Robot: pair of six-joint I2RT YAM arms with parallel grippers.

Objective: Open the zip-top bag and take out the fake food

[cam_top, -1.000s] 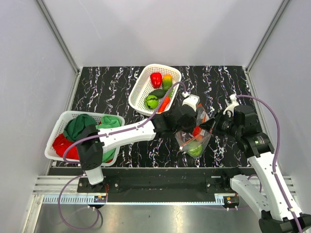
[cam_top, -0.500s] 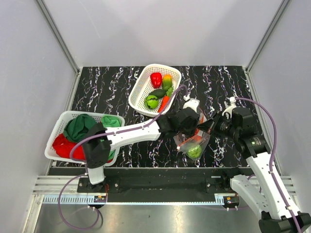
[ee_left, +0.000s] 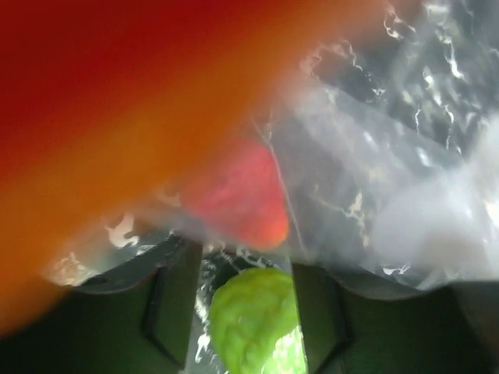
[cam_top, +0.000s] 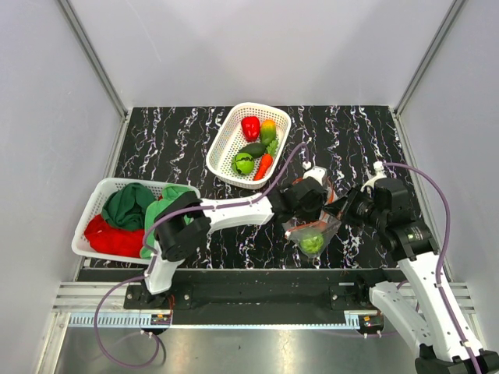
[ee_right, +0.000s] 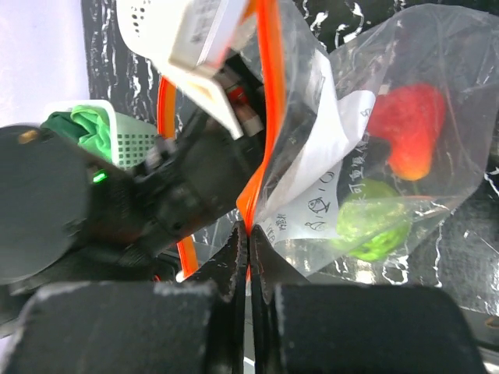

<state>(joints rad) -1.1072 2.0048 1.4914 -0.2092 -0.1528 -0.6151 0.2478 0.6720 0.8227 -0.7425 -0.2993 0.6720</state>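
The clear zip-top bag lies right of the table's centre, its red-orange zip strip pulled open. My right gripper is shut on one lip of the strip; in the top view it sits at the bag's right edge. My left gripper is open and pushed into the bag's mouth. In the left wrist view its fingers flank a green round piece, with a red piece just beyond. Both pieces show through the plastic in the right wrist view: green, red.
A white mesh basket at the back centre holds a red pepper, an orange-green pepper, green pieces and a carrot-like stick. Another white basket at the left holds red and green cloths. Grey walls enclose the table.
My left gripper has moved toward the near right, deeper into the bag's mouth. The bag and my right gripper have stayed almost in place.
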